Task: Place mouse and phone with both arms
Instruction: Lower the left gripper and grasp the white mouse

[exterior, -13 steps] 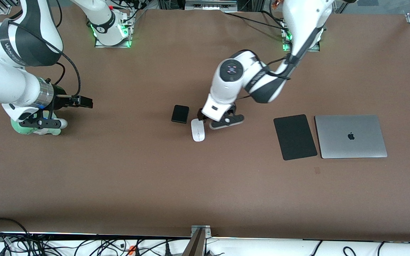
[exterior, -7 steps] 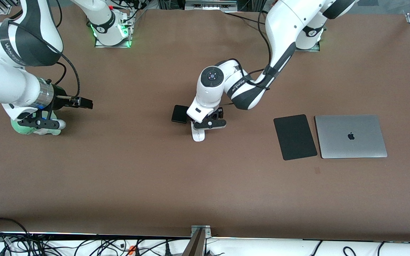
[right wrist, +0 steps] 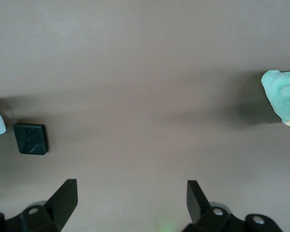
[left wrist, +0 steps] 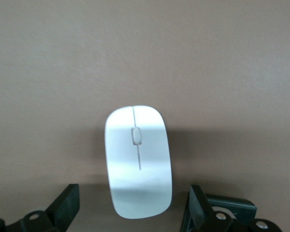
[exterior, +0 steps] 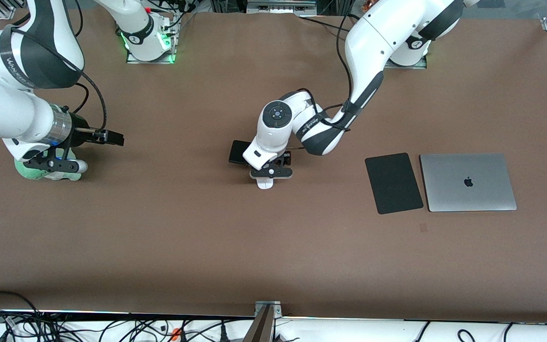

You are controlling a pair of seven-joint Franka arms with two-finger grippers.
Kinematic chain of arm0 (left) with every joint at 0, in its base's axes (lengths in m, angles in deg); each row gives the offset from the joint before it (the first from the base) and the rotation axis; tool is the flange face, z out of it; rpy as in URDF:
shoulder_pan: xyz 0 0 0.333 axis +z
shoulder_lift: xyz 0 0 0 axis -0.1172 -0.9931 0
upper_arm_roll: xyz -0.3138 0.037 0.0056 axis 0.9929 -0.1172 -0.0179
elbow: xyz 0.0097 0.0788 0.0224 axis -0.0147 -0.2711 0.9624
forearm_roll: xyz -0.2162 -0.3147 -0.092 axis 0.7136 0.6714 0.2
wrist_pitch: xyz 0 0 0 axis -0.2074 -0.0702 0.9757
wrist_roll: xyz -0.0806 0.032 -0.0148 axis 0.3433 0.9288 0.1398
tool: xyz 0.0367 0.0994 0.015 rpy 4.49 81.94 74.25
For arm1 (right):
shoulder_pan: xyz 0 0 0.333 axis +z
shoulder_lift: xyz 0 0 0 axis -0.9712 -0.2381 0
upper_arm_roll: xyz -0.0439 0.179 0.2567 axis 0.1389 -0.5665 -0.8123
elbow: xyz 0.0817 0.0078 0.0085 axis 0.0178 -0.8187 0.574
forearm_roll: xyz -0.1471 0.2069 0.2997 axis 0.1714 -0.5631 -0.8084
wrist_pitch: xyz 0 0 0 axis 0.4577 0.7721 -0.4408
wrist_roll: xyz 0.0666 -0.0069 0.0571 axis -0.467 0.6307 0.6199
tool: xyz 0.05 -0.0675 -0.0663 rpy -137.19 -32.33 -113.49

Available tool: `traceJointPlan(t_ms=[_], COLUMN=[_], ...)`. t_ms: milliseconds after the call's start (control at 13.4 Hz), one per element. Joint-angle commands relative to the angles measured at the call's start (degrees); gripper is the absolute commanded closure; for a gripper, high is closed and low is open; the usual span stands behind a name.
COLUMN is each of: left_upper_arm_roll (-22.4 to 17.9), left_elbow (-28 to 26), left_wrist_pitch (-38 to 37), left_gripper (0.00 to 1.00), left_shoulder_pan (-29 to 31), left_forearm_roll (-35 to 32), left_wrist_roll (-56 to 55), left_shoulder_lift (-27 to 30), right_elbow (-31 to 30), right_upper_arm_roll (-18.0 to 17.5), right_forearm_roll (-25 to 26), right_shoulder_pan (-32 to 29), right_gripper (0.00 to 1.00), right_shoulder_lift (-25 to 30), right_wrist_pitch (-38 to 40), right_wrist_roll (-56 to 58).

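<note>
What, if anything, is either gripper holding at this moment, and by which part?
Nothing is held. The left gripper hangs open over the mouse, jaws either side without touching it; the right gripper waits open.

Brown table (exterior: 273,247) — cables (exterior: 112,327) along its near edge.

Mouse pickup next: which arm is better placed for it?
Left. The left gripper is open over the mouse, fingers either side. The right gripper waits open at the right arm's end of the table.
</note>
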Motion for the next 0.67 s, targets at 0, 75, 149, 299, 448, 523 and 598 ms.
traceJointPlan(t_ms=[0,75,149,299,448,523,598], left_upper_arm_roll=[-0.5,-0.5,-0.5,-0.5,-0.5,-0.5,-0.5], left_elbow=[2.5,2.3,2.2,2.2,2.1,2.1,2.2], left_wrist_pitch=[0.4,0.4,0.4,0.4,0.4,0.4,0.4], left_gripper=[0.00,0.00,0.00,0.00,0.00,0.00,0.00], left_shoulder_pan=[-1.1,-1.1,-1.8,-2.3,-2.3,-2.3,-2.3], left_forearm_roll=[-1.5,-1.4,-1.5,-1.6,-1.7,-1.7,-1.7], left_wrist_roll=[0.7,0.3,0.1,0.0,0.1,0.3,0.4], left_shoulder_lift=[-1.9,-1.9,-2.0,-2.4,-2.5,-2.8,-3.2], right_elbow=[0.6,0.6,0.6,0.6,0.6,0.7,0.7], right_upper_arm_roll=[0.2,0.2,0.2,0.2,0.2,0.2,0.2], right_forearm_roll=[-1.0,-1.0,-1.0,-0.9,-0.9,-0.9,-0.9], right_shoulder_pan=[0.2,0.2,0.2,0.2,0.2,0.2,0.4], right_gripper=[0.00,0.00,0.00,0.00,0.00,0.00,0.00], right_shoulder_lift=[-0.4,-0.4,-0.5,-0.4,-0.8,-1.2,-1.3], right_wrist_pitch=[-0.1,-0.1,-0.1,-0.1,-1.1,-1.9,-2.2], right_wrist_roll=[-0.7,-0.7,-0.7,-0.7,-0.7,-0.7,-0.7])
